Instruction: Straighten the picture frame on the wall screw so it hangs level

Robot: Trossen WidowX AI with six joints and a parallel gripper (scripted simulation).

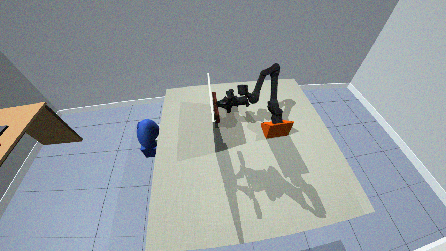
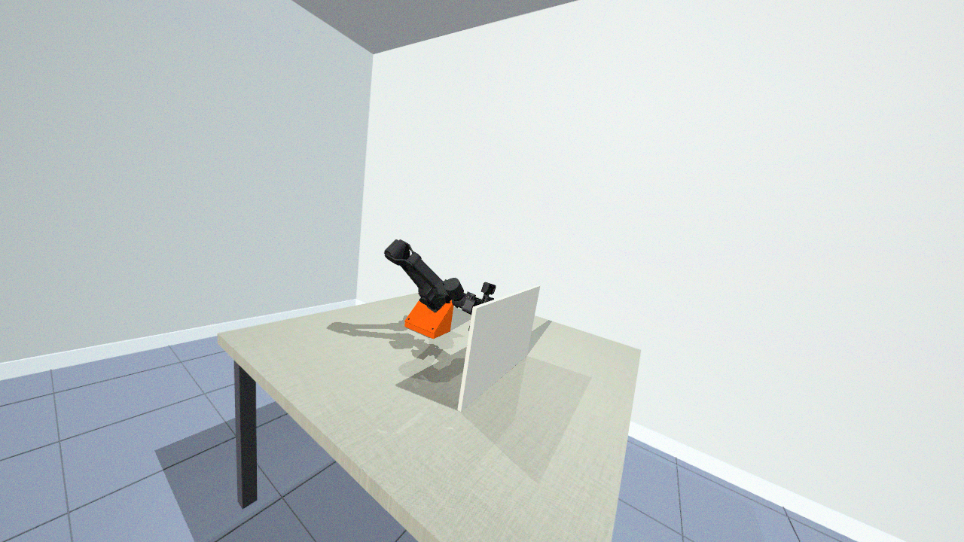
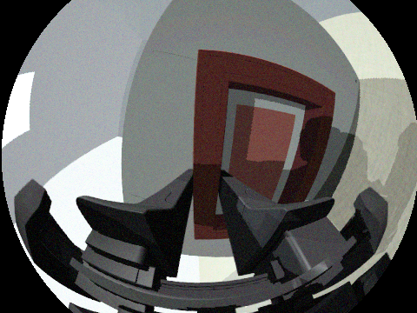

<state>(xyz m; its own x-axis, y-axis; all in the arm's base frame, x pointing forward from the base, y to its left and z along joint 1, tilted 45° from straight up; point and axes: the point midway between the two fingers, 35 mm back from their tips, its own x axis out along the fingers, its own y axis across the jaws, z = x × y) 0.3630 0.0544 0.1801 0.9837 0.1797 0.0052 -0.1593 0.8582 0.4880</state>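
The picture frame (image 1: 217,116) (image 3: 265,69) is dark red with a light mat and a reddish picture. It is in front of the upright panel (image 1: 209,84) (image 2: 501,343) (image 3: 161,109). My gripper (image 1: 217,103) (image 3: 205,174) is shut on the frame's left bar, as the wrist view shows, with one finger outside the bar and one inside the opening. The bar runs nearly parallel to the fingers' midline. The screw and the notched strip are hidden behind the frame. In the exterior view the panel hides the frame and the fingertips. I cannot tell exactly how level the frame is.
The panel stands on the table (image 1: 187,199) (image 2: 377,418). The arm's orange base (image 1: 277,129) (image 2: 429,322) is on the table, behind the gripper. A blue chair (image 1: 147,134) is beyond the table's left edge in the top view, and a wooden desk (image 1: 23,116) is farther left.
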